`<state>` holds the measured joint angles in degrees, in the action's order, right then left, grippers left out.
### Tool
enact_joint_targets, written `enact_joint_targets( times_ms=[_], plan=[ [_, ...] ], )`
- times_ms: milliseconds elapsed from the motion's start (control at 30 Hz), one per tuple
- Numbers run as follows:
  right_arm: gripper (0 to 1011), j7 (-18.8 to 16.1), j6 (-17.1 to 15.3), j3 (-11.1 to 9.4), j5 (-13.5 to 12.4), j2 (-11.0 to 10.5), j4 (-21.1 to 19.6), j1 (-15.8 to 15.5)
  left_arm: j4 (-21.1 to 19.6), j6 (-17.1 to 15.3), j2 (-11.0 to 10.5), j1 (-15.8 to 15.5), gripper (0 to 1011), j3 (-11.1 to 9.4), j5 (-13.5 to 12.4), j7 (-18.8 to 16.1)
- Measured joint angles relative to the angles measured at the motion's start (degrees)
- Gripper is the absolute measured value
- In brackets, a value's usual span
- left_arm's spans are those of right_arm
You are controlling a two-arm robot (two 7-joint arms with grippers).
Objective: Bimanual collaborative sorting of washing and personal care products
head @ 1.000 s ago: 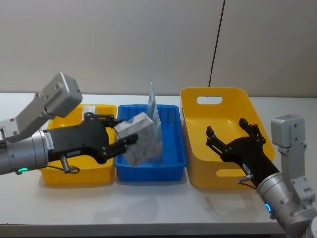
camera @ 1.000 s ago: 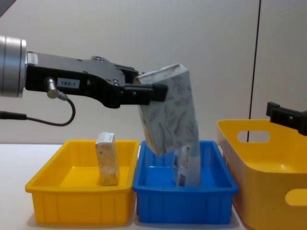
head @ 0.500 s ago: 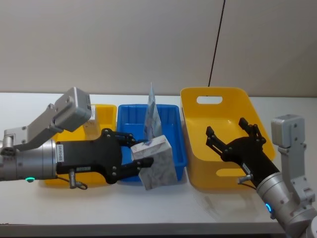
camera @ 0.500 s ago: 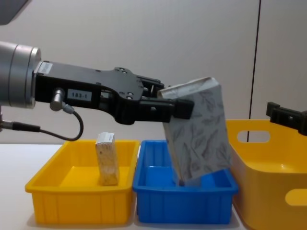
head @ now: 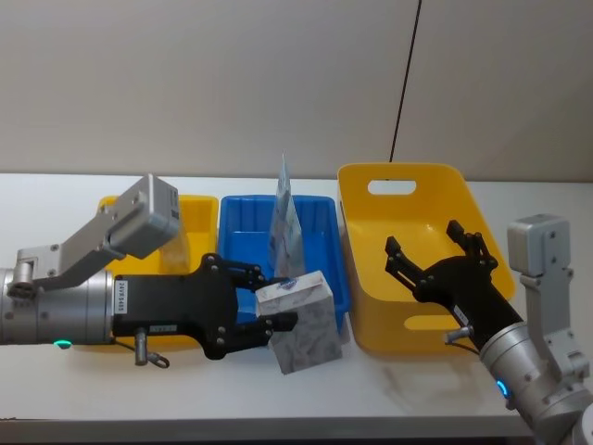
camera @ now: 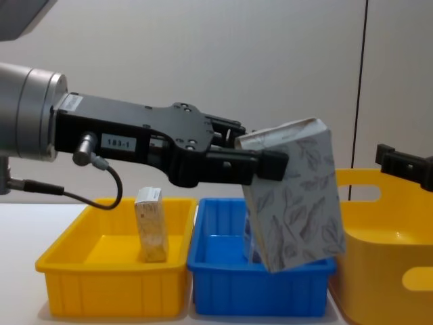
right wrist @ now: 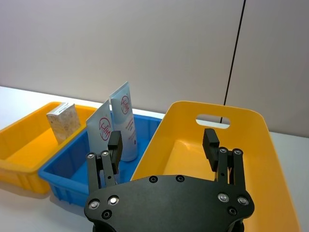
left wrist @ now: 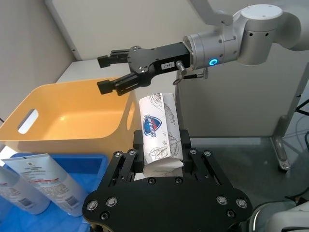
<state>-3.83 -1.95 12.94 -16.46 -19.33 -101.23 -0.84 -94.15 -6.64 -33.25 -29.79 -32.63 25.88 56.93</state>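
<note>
Here the left gripper (head: 278, 298) clamps a tilted whitish pack (head: 308, 326) printed with grey leaves; the right gripper (head: 423, 241) gapes.

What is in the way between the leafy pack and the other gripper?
Nothing I can see. The left gripper holds the leafy pack in open air, and the right gripper hangs open over the big yellow bin.

Entry 1: a white sticker (camera: 118, 143) on the left gripper (camera: 265, 157) body is reading "183-1".
Entry 2: the leaf-printed pack (left wrist: 161, 145) is carrying a blue shield logo (left wrist: 151, 126), its wording illegible.
</note>
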Motion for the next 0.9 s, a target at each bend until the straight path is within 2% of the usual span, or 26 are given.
enact_joint_targets(
  times_ms=[900],
  plan=[
    [1002, 0.0, 0.0, 0.0, 0.0, 0.0, 0.0, 0.0, -0.5, 0.3, -0.6, -0.6, 378, -1.3, 0.6, 0.8]
  ],
)
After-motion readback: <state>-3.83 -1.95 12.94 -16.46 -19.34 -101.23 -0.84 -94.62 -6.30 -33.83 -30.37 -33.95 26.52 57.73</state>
